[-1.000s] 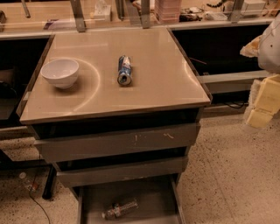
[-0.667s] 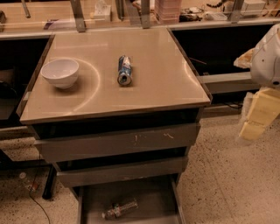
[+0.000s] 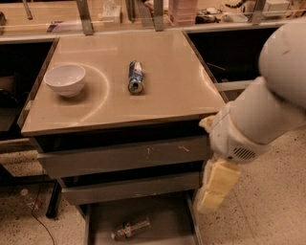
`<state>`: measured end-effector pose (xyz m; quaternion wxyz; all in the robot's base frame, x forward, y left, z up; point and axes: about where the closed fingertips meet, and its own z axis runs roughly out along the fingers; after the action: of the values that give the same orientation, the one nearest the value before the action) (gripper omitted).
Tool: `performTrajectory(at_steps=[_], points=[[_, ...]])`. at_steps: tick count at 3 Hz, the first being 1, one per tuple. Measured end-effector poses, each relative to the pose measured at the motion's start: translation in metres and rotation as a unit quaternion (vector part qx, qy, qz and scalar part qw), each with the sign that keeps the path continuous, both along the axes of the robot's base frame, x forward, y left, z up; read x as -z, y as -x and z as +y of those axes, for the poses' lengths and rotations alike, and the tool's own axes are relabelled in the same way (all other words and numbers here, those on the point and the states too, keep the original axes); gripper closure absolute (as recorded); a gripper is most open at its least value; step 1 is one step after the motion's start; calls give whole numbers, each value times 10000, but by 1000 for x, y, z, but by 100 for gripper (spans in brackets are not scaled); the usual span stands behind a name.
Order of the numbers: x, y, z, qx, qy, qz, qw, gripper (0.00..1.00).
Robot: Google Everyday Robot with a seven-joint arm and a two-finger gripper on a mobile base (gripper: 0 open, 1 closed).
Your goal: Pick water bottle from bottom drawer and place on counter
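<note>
The water bottle [image 3: 130,229], small and clear with a dark label band, lies on its side on the floor of the open bottom drawer [image 3: 162,213], near its front left. My gripper [image 3: 215,187] hangs on the white arm [image 3: 267,110] just off the cabinet's front right corner, level with the middle drawer, above and to the right of the bottle and apart from it. The beige counter [image 3: 167,91] tops the cabinet.
A white bowl [image 3: 65,79] stands at the counter's left and a blue-and-white can [image 3: 136,76] lies at its middle. Two shallower grey drawers [image 3: 124,155] sit closed above the bottom one. A cluttered shelf [image 3: 181,9] runs behind. A speckled floor [image 3: 267,210] lies to the right.
My arm has swung in from the right edge, leftward and down, bringing the gripper to the cabinet's front right corner. The bottle, bowl and can have not moved.
</note>
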<state>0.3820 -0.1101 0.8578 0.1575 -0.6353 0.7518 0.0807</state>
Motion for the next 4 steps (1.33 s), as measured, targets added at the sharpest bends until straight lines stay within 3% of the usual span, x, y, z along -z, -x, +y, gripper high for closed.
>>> performTrajectory(at_steps=[1, 2, 3, 4], points=[[42, 19, 48, -386, -503, 407, 9972, 0], [42, 19, 48, -386, -502, 406, 9972, 0], [61, 20, 59, -299, -922, 602, 9935, 0], [111, 16, 92, -326, -1327, 849, 9870, 0]])
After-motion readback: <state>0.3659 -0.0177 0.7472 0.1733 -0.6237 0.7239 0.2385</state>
